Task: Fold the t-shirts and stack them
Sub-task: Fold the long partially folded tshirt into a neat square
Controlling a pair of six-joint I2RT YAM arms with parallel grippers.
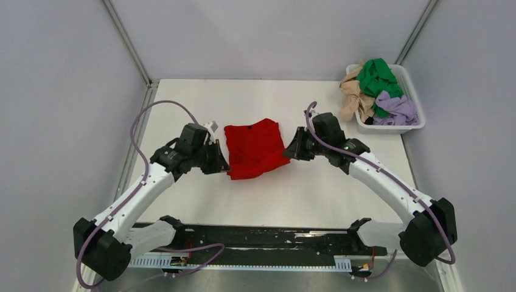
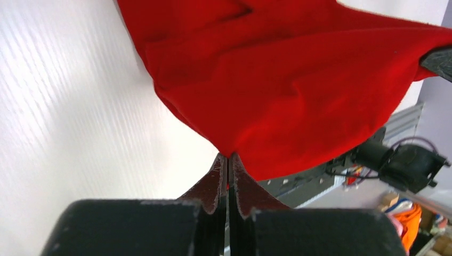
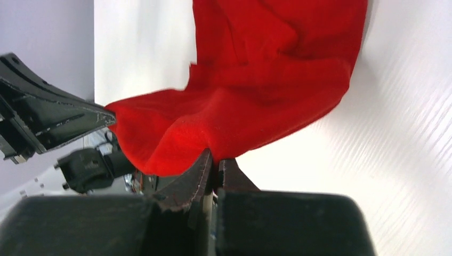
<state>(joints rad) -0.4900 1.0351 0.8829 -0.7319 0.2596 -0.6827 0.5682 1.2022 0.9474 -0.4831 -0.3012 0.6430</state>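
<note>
left gripper (image 1: 223, 164) and right gripper (image 1: 288, 152), closed tight, are pinching the red t-shirt's (image 1: 254, 148) near corners; needing level, matched lifting toward the far edge.

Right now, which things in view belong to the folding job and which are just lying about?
Job: red t-shirt, pinched by left gripper and right gripper; green t-shirt, beige t-shirt, lavender t-shirt.
Lying about: white basket holding those three; table.

The red shirt (image 1: 254, 148) lies mid-table, the left gripper (image 1: 225, 170) and right gripper (image 1: 287, 153) clamped on its near corners and closing off both flanks. Bare table (image 1: 304, 194) runs open before and behind it. The basket (image 1: 390, 129), heaped with shirts (image 1: 378, 79), fills the far right corner
</note>
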